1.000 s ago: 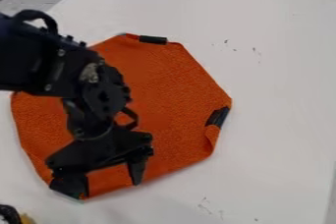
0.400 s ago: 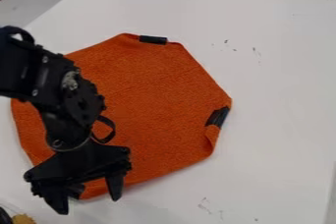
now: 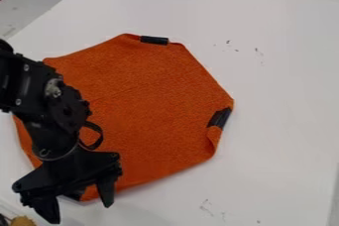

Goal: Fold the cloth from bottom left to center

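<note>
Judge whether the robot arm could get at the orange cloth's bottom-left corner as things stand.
Probably yes: the gripper hangs open by that corner of the cloth, with nothing visible blocking it.

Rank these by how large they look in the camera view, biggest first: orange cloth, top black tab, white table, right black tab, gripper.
1. White table
2. Orange cloth
3. Gripper
4. Right black tab and top black tab: too alike to rank
</note>
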### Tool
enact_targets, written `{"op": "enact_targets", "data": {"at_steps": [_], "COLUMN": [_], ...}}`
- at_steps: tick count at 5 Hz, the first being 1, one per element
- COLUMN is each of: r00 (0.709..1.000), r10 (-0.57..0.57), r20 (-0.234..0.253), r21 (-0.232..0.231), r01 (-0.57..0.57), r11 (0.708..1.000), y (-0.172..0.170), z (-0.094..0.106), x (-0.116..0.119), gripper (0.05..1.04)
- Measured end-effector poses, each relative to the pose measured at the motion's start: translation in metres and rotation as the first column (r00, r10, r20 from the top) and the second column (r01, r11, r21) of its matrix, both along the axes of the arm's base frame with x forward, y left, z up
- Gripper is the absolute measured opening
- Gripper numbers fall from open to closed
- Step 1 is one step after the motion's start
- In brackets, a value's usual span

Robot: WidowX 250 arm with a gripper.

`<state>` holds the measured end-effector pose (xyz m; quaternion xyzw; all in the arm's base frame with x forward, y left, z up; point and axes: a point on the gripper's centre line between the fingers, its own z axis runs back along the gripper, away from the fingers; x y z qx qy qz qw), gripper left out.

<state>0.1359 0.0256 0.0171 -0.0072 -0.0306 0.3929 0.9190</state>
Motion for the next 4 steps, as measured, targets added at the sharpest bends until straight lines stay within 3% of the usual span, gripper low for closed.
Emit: {"op": "enact_targets", "data": {"at_steps": [1,3,4], "r00": [1.0,1.0,1.0], "r10": [-0.012,0.003,0.017], "r20": [-0.012,0.007,0.006], "r21": [-0.02,-0.039,-0.055], "r01": [0.011,-0.003,-0.017], "r11": [1.0,0.999,0.998], "y": [0.004,0.015,0.014], "z": [-0.013,-0.017,-0.019], "x": [0.004,0.025,0.026], "gripper": [1.001,0.958,0.719]}}
